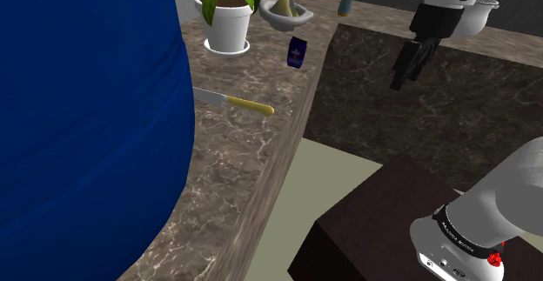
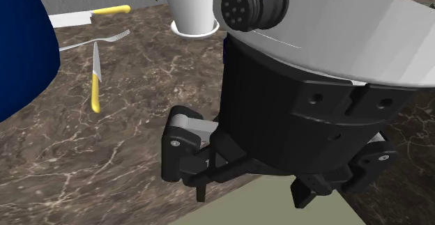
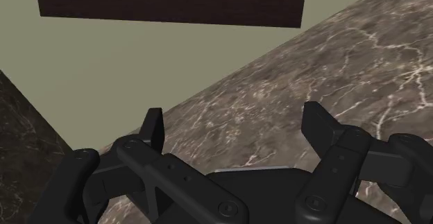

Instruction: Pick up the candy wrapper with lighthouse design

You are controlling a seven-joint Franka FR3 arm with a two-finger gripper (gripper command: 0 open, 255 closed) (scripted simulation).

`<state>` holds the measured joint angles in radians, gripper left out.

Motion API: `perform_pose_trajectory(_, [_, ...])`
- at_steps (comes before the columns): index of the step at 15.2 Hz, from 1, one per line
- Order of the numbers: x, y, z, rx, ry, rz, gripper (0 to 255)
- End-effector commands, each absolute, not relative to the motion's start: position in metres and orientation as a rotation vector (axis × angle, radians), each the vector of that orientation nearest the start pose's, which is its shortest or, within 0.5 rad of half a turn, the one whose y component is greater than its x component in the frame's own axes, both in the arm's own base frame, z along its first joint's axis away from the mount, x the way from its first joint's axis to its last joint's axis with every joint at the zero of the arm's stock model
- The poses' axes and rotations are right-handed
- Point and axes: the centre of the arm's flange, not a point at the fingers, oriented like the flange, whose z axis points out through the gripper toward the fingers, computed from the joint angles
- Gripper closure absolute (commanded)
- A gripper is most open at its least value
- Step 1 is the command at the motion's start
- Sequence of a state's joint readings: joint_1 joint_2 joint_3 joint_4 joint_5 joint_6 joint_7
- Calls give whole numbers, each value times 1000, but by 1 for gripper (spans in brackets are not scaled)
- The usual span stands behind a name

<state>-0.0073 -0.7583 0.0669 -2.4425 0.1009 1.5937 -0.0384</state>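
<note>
Nearest, a big blue shape (image 1: 87, 123) crowds the counter (image 1: 244, 166); past it lies a yellow-handled knife (image 1: 235, 103). Farther, the dark blue candy wrapper (image 1: 298, 53) stands near the counter's edge, by a white plant pot (image 1: 226, 29) — the gripper (image 1: 402, 77), fingers spread and empty, hangs well apart.

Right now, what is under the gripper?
Brown marbled counter and a pale floor strip lie under the open gripper. The gripper's black body covers whatever is closest beneath.

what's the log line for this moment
gripper open, empty | over countertop edge | candy wrapper on countertop, not grasped | stage: approach
</note>
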Motion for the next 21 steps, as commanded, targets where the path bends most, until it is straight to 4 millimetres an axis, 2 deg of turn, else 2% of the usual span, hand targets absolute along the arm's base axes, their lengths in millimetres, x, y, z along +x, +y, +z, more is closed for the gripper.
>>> perform_pose_trajectory(1, [311,33,543,-3082,-109,141,0])
perform_pose_trajectory(11, [435,37,537,-3082,-234,64,0])
perform_pose_trajectory(21, [559,50,538,-3075,-358,-13,0])
